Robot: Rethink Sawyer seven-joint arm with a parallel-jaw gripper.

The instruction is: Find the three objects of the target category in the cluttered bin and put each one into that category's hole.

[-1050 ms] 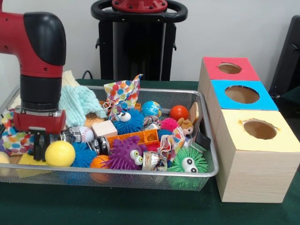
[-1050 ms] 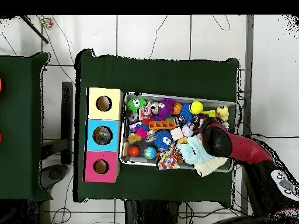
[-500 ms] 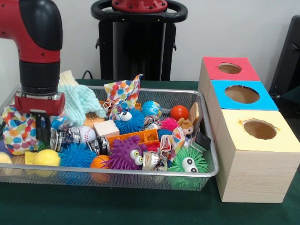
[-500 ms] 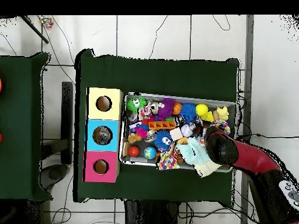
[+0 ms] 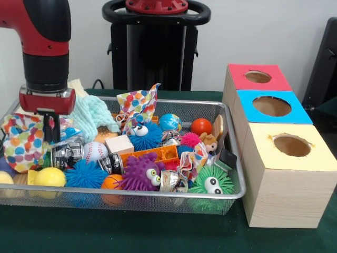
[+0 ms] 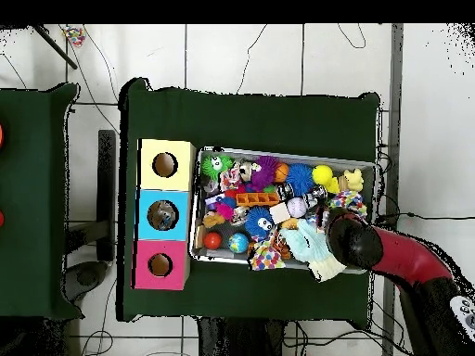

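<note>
A wire-mesh bin (image 5: 158, 196) holds a jumble of toys: a yellow ball (image 5: 50, 176), a baseball (image 5: 96, 151), an orange ball (image 5: 200, 126), a globe ball (image 5: 169, 122), spiky purple (image 5: 141, 171), green (image 5: 211, 182) and blue (image 5: 87, 174) toys, a wooden cube (image 5: 118, 144) and an orange brick (image 5: 150, 154). My gripper (image 5: 51, 132) hangs over the bin's left end, above a crushed can (image 5: 66, 154). It looks shut and holds nothing. In the overhead view the arm (image 6: 353, 239) hides it.
Three boxes with round holes stand right of the bin: red (image 5: 274, 79), blue (image 5: 300, 108), yellow (image 5: 316, 153). A mint cloth (image 5: 89, 113) and polka-dot cloths (image 5: 21, 142) lie around the gripper. A black stand (image 5: 155, 47) rises behind the bin.
The gripper rose from beside the yellow ball and shifted slightly toward the bin's back. The yellow ball rolled left toward the bin's corner. Nothing was lifted.
</note>
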